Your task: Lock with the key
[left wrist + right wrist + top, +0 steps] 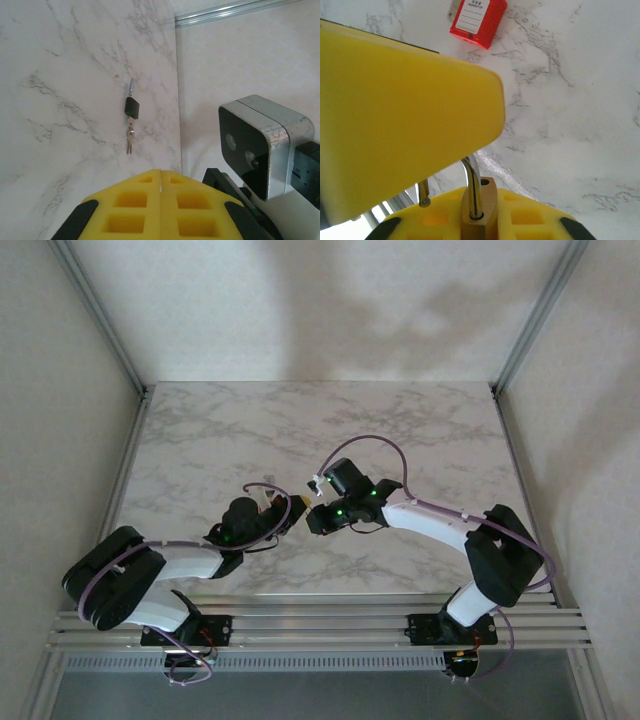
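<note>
A brass padlock (479,212) stands upright between the yellow fingers of my right gripper (480,196), which is part open around its body. Its steel shackle (473,182) is open: one leg sits in the body and the free end (423,196) hangs outside its hole. The shackle's top is hidden behind a yellow finger (395,110) of my left gripper (161,171), which is shut with nothing between its pads. The key (129,140) lies on the marble with a ring and a black fob (131,107), ahead of the left gripper. Both grippers (283,508) (312,518) meet at the table's near middle.
A red padlock (477,20) lies flat on the marble table (250,430) beyond the right gripper. The right arm's wrist camera (262,145) sits close to the right of the left gripper. Metal frame posts (100,315) flank the table.
</note>
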Robot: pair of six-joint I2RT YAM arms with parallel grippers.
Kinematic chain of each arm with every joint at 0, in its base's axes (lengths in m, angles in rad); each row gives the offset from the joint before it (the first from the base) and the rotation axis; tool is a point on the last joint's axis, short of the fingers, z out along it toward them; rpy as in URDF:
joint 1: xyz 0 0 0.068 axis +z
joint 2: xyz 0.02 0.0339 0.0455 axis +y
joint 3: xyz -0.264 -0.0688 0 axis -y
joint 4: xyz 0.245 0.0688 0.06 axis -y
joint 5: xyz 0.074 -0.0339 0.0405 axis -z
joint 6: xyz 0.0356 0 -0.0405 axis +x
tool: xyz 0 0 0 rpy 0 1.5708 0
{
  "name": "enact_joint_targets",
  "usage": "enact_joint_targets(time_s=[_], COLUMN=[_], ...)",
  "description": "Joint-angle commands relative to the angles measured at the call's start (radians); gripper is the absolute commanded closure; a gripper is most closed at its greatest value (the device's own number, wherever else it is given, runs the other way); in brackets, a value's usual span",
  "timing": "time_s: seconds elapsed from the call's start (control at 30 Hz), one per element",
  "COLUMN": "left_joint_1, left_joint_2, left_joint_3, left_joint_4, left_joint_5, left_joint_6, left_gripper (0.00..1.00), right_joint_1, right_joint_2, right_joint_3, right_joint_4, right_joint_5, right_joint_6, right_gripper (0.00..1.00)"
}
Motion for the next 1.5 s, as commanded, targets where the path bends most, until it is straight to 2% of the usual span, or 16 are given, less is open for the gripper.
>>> enact_joint_targets(time_s=[0.0, 0.17, 0.67, 0.83, 1.13, 1.4, 1.47], left_joint_1=[0.005, 0.008, 0.015, 0.016, 0.017, 0.024, 0.025], left_joint_2=[-0.034, -0.039, -0.045, -0.047, -0.056, -0.070, -0.073], left_joint_3=[-0.022, -0.024, -0.015, -0.012, -0.013, -0.021, -0.026], left_joint_4=[0.017, 0.000, -0.058, -0.072, -0.076, -0.095, -0.096], left_joint_5=[0.024, 0.019, 0.008, 0.004, 0.003, -0.003, -0.005], left_joint_6=[0.034, 0.043, 0.074, 0.079, 0.081, 0.094, 0.096], left_gripper=[1.00, 1.00, 1.00, 1.00, 1.00, 1.00, 1.00], right_joint_1=[-0.007, -0.007, -0.007, -0.007, -0.007, -0.008, -0.007], right_joint_2=[-0.022, -0.010, -0.017, -0.014, -0.008, -0.014, -0.012], right_joint_3=[-0.021, -0.017, -0.022, -0.020, -0.019, -0.020, -0.019], right_joint_4=[-0.031, -0.031, -0.028, -0.027, -0.029, -0.031, -0.032], right_joint_5=[0.000, -0.010, -0.002, -0.005, -0.002, -0.001, 0.000], right_joint_6=[-0.018, -0.018, -0.019, -0.017, -0.015, -0.017, -0.017], right_gripper=[0.78, 0.68, 0.65, 0.67, 0.78, 0.79, 0.82])
